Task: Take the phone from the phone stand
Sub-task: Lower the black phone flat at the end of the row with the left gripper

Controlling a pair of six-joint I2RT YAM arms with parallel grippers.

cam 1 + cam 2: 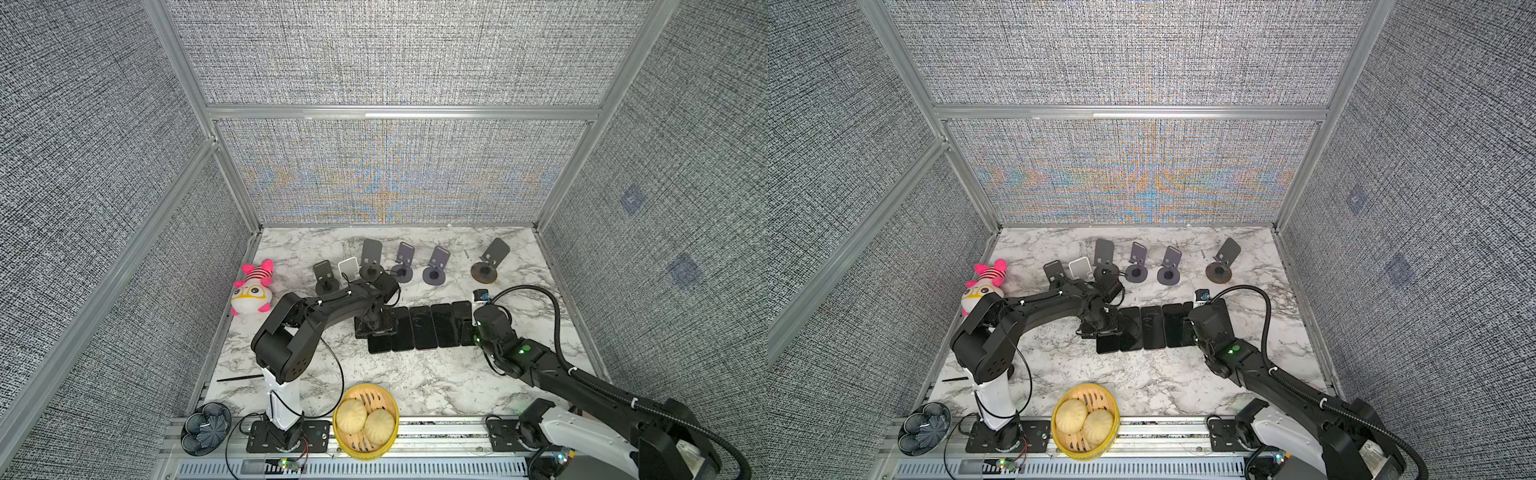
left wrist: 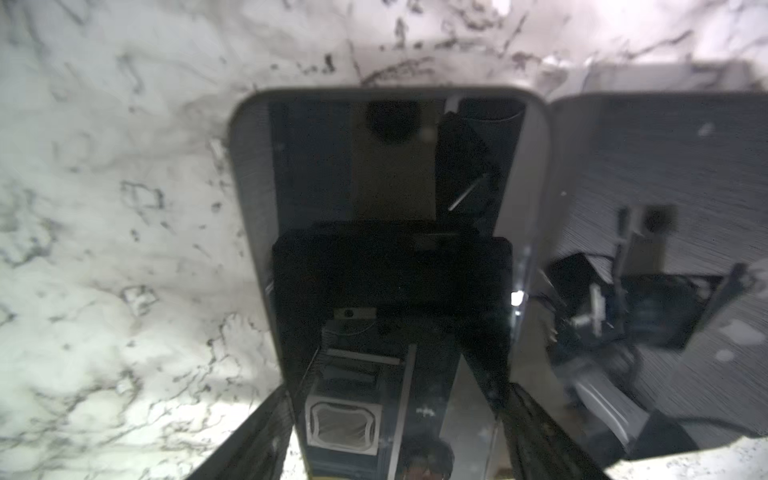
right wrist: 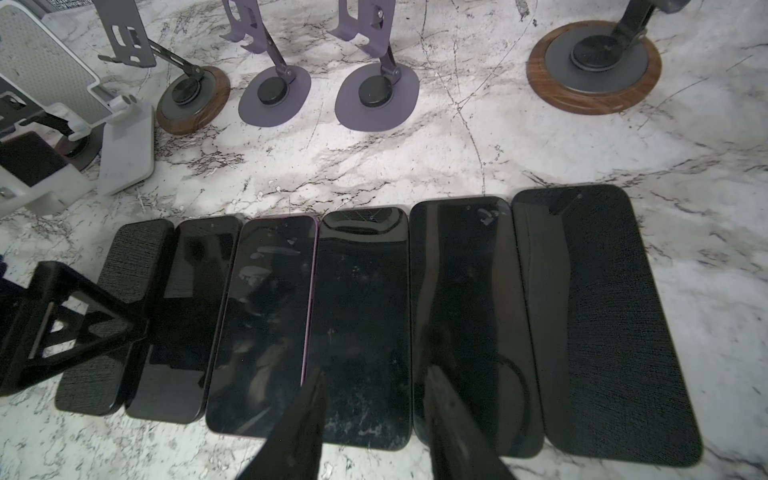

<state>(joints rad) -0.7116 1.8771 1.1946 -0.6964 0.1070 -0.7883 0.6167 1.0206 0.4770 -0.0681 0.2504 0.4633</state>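
A dark phone (image 2: 386,199) lies flat on the marble at the left end of a row of several phones (image 1: 422,328). My left gripper (image 2: 395,440) straddles its near end, open. Its fingers (image 2: 257,436) stand just off the phone's long edges. In both top views this gripper (image 1: 374,328) (image 1: 1100,328) sits low over that phone (image 1: 379,344). Several phone stands (image 1: 403,262) stand along the back, and all those I see are empty. My right gripper (image 3: 374,374) hovers open over the right half of the row with nothing between its fingers.
A white stand (image 1: 349,269) is close behind the left arm. A pink plush toy (image 1: 253,286) lies at the left wall. A bamboo steamer (image 1: 374,454) with two buns and a dark flower-shaped dish (image 1: 206,428) sit at the front edge. A small blue-and-white object (image 1: 481,295) is near the right wrist.
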